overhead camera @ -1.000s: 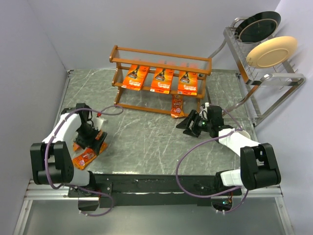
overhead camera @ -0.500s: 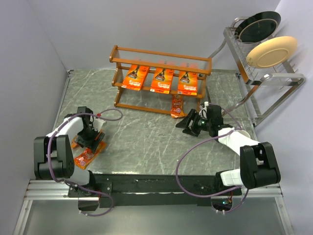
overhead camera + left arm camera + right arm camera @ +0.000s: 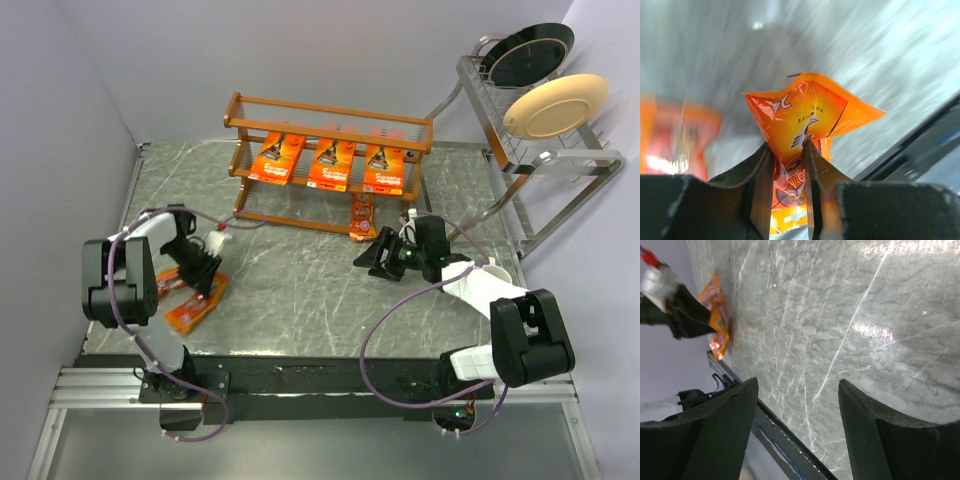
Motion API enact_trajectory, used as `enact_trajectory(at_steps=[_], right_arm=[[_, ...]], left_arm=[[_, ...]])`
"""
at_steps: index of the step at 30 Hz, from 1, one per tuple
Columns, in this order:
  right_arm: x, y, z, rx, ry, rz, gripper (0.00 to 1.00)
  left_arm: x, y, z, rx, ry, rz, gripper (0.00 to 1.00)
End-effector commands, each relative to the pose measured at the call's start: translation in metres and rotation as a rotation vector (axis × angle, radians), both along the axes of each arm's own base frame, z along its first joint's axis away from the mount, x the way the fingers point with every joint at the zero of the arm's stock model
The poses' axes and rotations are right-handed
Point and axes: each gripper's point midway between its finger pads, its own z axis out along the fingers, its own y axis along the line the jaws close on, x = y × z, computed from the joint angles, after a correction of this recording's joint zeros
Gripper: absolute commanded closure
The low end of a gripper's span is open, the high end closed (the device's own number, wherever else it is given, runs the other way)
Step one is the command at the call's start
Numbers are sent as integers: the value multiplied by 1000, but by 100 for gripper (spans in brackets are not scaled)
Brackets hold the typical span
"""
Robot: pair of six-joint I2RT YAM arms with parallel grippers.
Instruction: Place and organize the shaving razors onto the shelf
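Observation:
The orange-brown shelf (image 3: 330,120) stands at the back of the table. Three large orange razor packs (image 3: 331,163) rest on its middle tier. A small razor pack (image 3: 362,217) leans at its bottom right. At the near left, my left gripper (image 3: 204,282) (image 3: 788,144) is shut on a small orange blister pack (image 3: 195,306) (image 3: 800,115), pinching its crumpled end. Another small pack (image 3: 166,281) (image 3: 670,135) lies just left of it, partly hidden by the arm. My right gripper (image 3: 368,255) (image 3: 797,385) stands open over bare marble, right of centre, with nothing between its fingers.
A silver dish rack (image 3: 560,170) at the back right holds a black plate (image 3: 530,52) and a cream plate (image 3: 555,105). The table's dark front rail (image 3: 770,425) runs close below the right gripper. Walls bound the left and back.
My left gripper has narrowed from wide open onto the small pack and shifted it a little to the right. The right gripper has crept slightly left, still open.

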Motion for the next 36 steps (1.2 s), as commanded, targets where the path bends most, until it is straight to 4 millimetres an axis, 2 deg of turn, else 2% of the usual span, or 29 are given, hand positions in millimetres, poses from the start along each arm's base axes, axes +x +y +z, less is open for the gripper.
enact_trajectory(at_steps=[1,3,5,6,7,8,9,10,11,12,13,14,15,16,17,18,19,24,26,27,28,33,34,35,36], right_arm=[[5,5,14,-23,-80,38,28],[2,8,14,-17,-90,53,28],[3,12,18,3,-116,66,28],[0,18,19,20,-116,82,28],[-2,23,22,38,-127,99,27],[-3,32,31,73,-167,139,27],[-9,44,33,86,-181,183,27],[-13,52,36,97,-197,215,26],[-15,61,38,110,-219,247,25],[-17,67,39,123,-215,259,25],[-25,78,40,140,-210,290,25],[-23,86,40,175,-185,282,25],[-24,92,40,192,-176,284,25],[-28,100,40,199,-168,296,24],[-30,107,36,199,-145,298,24],[-28,113,38,192,-156,296,24],[-37,122,37,189,-149,327,24],[-62,154,41,222,-143,441,24],[-70,164,42,239,-135,483,24],[-68,167,46,251,-142,487,24],[-67,170,48,258,-149,489,24],[-73,189,40,246,-109,527,26],[-76,191,33,231,-83,534,27],[-73,195,33,213,-91,534,27],[-79,198,28,198,-75,552,27]], left_arm=[[23,-85,51,-381,-76,-54,75],[24,-110,65,-456,-88,-54,75],[30,-125,75,-520,-71,27,76],[31,-137,87,-607,-54,62,77],[28,-142,88,-641,-18,110,77],[41,-151,94,-688,-9,206,77],[40,-158,104,-756,16,241,76],[34,-162,98,-785,59,295,77],[34,-168,102,-801,165,434,77],[50,-172,107,-849,83,432,77],[45,-173,98,-852,119,485,78],[46,-177,99,-856,188,576,78],[54,-178,95,-857,168,613,78],[56,-175,81,-809,184,700,78],[57,-177,82,-818,239,771,76],[62,-178,84,-843,211,781,75],[60,-176,74,-816,211,832,75],[56,-179,65,-760,214,892,72],[57,-175,53,-685,185,919,72],[63,-173,54,-674,155,917,72],[59,-172,52,-658,162,916,71],[62,-169,52,-614,109,924,69],[62,-168,52,-609,108,931,69],[61,-168,53,-612,103,931,69],[62,-168,54,-616,101,930,69]])
